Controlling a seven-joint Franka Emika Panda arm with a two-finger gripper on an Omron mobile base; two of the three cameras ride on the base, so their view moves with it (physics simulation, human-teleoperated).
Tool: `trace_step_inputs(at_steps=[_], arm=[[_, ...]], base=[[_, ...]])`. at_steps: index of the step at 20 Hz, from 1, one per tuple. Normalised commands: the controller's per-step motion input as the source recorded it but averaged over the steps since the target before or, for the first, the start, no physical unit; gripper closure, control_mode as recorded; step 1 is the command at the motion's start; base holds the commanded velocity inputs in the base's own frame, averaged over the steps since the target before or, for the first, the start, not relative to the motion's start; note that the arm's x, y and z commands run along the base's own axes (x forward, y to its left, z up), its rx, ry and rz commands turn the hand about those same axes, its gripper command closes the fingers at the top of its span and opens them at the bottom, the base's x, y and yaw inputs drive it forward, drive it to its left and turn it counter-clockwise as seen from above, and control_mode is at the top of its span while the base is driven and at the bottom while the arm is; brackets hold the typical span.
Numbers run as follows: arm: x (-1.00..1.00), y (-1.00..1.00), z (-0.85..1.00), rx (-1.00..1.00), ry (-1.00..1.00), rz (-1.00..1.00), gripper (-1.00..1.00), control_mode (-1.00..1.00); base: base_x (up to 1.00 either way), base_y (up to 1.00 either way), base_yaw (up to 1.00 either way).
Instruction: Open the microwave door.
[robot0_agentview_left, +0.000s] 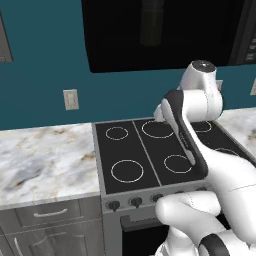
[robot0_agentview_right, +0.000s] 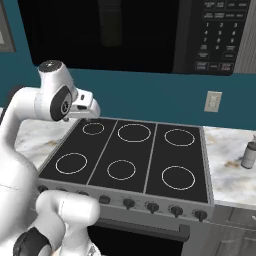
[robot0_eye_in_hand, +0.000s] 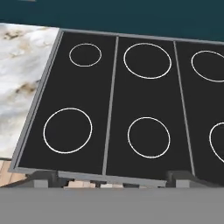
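Microwave door (robot0_agentview_right: 100, 32) closed, flush on the microwave (robot0_agentview_right: 132, 35) mounted above the stove top (robot0_agentview_right: 130, 155).

Glossy black door panel spanning the upper wall over the stove top, keypad strip (robot0_agentview_right: 216, 35) at its right end. Arm folded over the burners, hand held well below the door, not touching it. Jaws: two dark tips at the bottom of the hand view, apart, grasping nothing. Marble surface (robot0_agentview_left: 45, 155) on both sides; small bottle (robot0_agentview_right: 248, 155) on the right; wall outlet (robot0_agentview_right: 213, 101) on the teal wall.
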Motion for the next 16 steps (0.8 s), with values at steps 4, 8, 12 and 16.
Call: trace_step_inputs(at_steps=[4, 8, 12, 16], arm=[[-0.93, -0.2, 0.13, 0.0, -0.48, 0.0, -1.0, -1.0], [-0.79, -0.51, 0.32, 0.0, -0.63, 0.0, -1.0, -1.0], [-0.49, -0.73, 0.56, 0.0, -0.68, 0.0, -1.0, -1.0], [-0.11, -0.95, 0.81, 0.0, -0.54, 0.0, -1.0, -1.0]], base=[[0.0, 0.0, 0.0], [0.0, 0.0, 0.0], [0.0, 0.0, 0.0], [0.0, 0.0, 0.0]])
